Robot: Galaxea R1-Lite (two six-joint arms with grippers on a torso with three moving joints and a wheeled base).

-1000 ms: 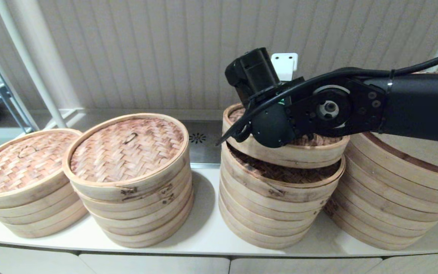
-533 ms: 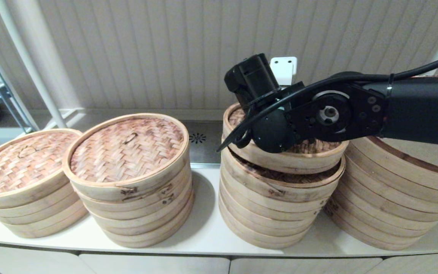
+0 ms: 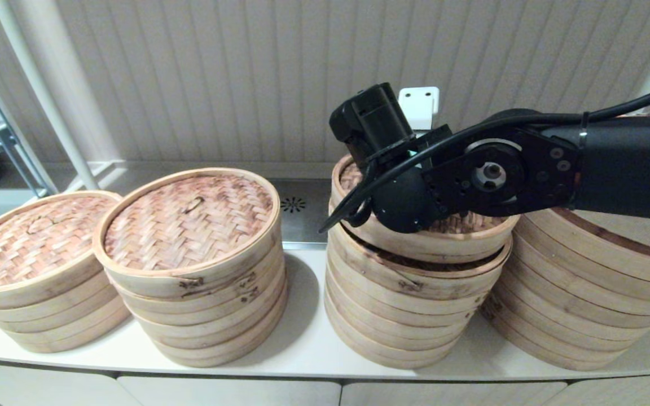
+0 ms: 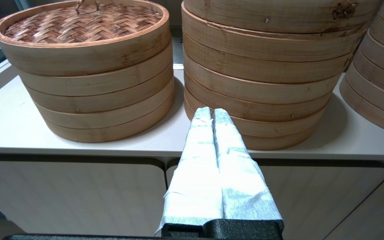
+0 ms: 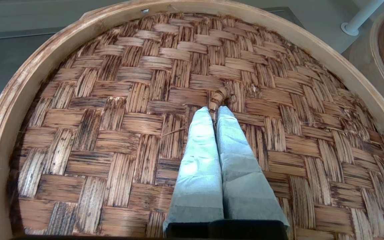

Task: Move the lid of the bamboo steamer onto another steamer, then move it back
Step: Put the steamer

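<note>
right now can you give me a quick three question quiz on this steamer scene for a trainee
1. True or false: the right gripper is shut on the small loop handle of the steamer lid.
2. Multiple choice: where is the left gripper? A) on the lid B) low in front of the counter, fingers together, holding nothing C) inside a steamer
3. Fill in: in the head view, the held lid sits over the ____ stack from the robot's left.

Key: 1 true; 2 B; 3 third
</note>
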